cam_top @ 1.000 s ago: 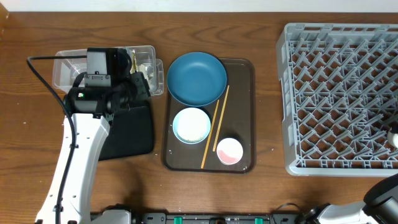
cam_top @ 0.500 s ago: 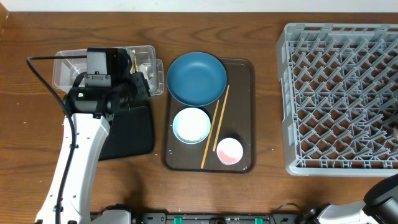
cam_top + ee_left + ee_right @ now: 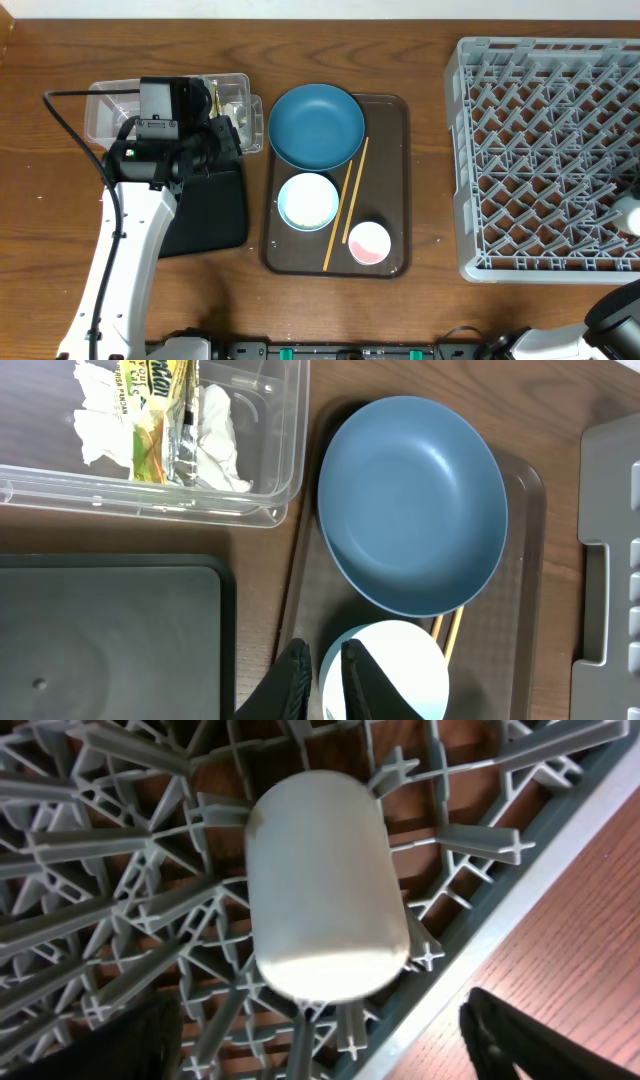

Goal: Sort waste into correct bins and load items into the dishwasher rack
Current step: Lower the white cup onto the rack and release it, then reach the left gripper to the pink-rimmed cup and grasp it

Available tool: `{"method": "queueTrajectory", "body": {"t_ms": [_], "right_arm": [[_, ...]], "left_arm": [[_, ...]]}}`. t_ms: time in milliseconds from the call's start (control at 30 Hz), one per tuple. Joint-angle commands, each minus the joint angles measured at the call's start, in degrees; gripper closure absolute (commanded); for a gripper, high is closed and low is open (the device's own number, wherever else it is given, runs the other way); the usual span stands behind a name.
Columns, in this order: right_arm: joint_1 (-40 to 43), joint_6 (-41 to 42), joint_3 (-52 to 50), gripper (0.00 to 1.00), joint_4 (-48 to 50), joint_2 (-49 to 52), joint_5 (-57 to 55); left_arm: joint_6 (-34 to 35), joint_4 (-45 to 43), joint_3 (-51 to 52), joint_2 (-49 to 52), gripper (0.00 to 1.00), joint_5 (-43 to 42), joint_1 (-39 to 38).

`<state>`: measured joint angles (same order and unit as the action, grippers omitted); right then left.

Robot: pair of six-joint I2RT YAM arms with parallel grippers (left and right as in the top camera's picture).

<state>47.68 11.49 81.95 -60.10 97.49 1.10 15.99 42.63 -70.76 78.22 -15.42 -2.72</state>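
Loading the rack (image 3: 100, 840): pale cup (image 3: 320, 885) lies inside, right gripper (image 3: 320, 1030) wide and empty over it; left gripper (image 3: 322, 665) slightly open, empty. Next, probably the pink cup (image 3: 369, 243).

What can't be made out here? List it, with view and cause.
- Overhead: contents of the clear tub, mostly under the left arm.
- Overhead: the pale cup in the dishwasher rack, cut by the right edge.
- Left wrist: the white-and-light-blue bowl, cut by the bottom edge and partly behind the left fingers.
- Right wrist: the right fingers, dark blurs cut by the bottom edge.
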Motion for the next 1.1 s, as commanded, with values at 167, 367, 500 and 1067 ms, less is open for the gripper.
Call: {"method": "queueTrajectory", "body": {"t_ms": [167, 367, 500, 1067], "right_arm": [[0.33, 0.28, -0.13, 0.83, 0.48, 0.35, 3.56], [-0.94, -3.69, -0.13, 0.99, 1.01, 0.33, 15.45], [-4.87, -12.26, -0.11, 0.99, 2.6, 0.31, 30.62], [-37.46, -15.02, -0.11, 0.77, 7.58, 0.31, 20.28]], "left_arm": [[-1.16, 0.2, -0.57, -0.31, 0.85, 0.7, 0.2], [-1.16, 0.2, -0.57, -0.31, 0.85, 0.7, 0.2], [-1.14, 0.24, -0.57, -0.31, 0.84, 0.68, 0.17], [-1.16, 5.05, 2.84, 2.03, 0.58, -0.98, -16.85]]}}
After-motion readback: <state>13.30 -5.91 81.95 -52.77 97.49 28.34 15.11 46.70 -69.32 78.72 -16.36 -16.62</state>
